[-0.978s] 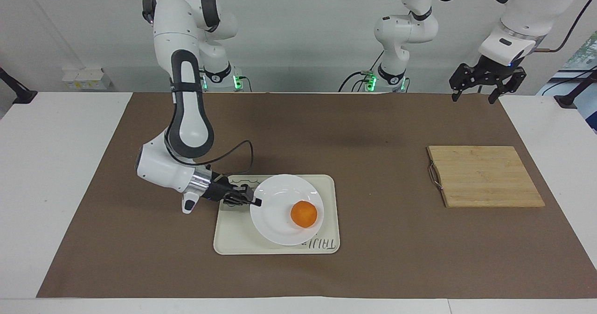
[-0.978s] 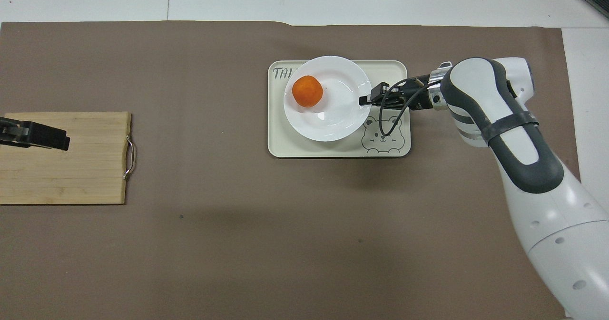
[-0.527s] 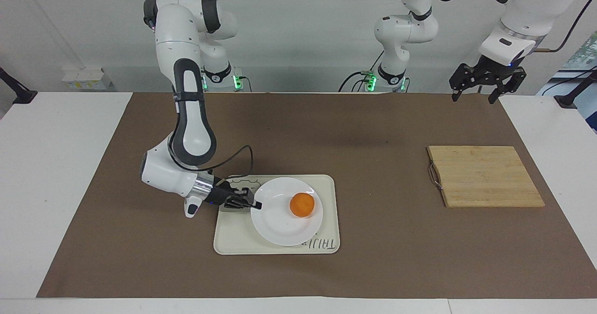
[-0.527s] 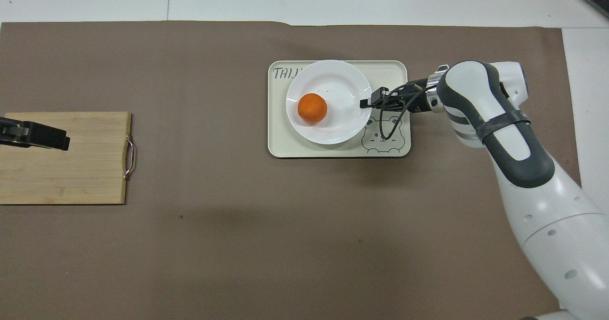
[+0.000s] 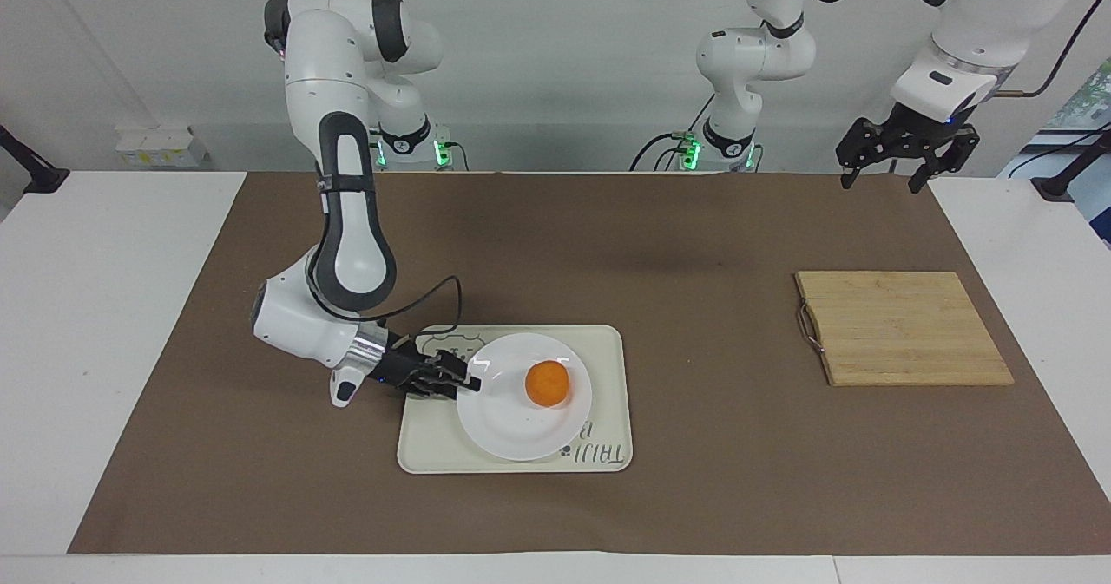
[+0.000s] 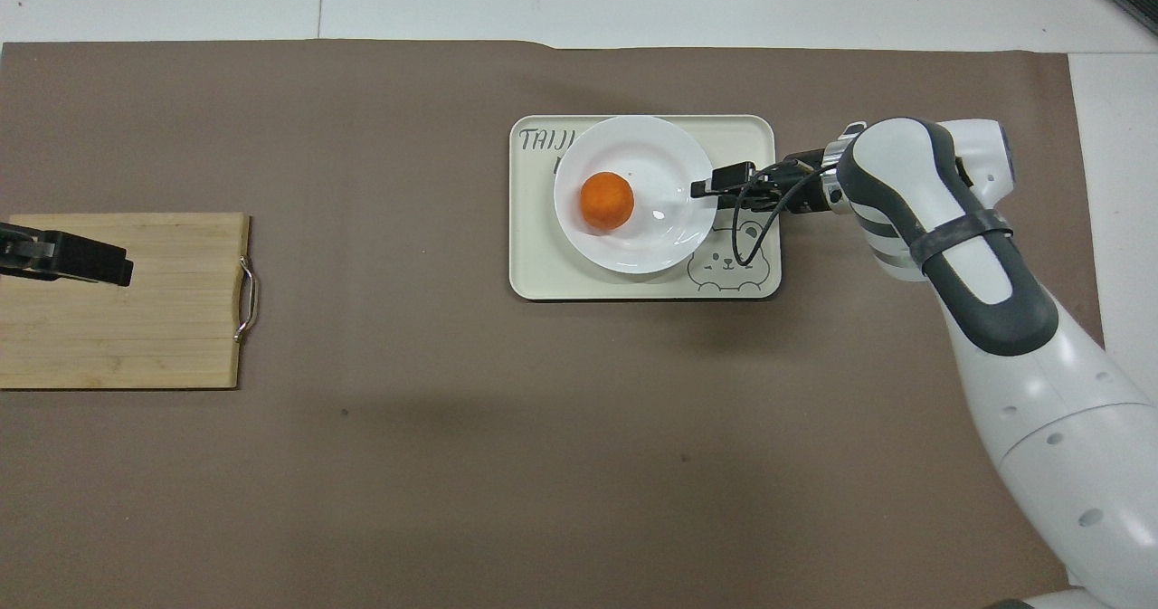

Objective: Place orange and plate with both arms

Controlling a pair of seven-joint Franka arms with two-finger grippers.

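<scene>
The white plate (image 5: 503,423) lies on the cream tray (image 5: 430,445) with the orange (image 5: 548,384) near its middle. My right gripper (image 5: 473,384) reaches in low from the right arm's end and is opening at the plate's rim. In the overhead view the plate (image 6: 651,229), the orange (image 6: 606,202) and the right gripper (image 6: 704,188) show the same release. My left gripper (image 5: 885,176) hangs open and empty, high over the left arm's end of the table. It waits there and shows in the overhead view (image 6: 109,265) over the cutting board.
A bamboo cutting board (image 5: 903,328) with a metal handle lies at the left arm's end of the table, also in the overhead view (image 6: 136,319). The tray (image 6: 543,274) has a bear drawing and lettering. Brown paper covers the table.
The plate has come down flat onto the tray and shifted a little toward the right arm's end. The orange has rolled toward the plate's middle. The left arm has not moved.
</scene>
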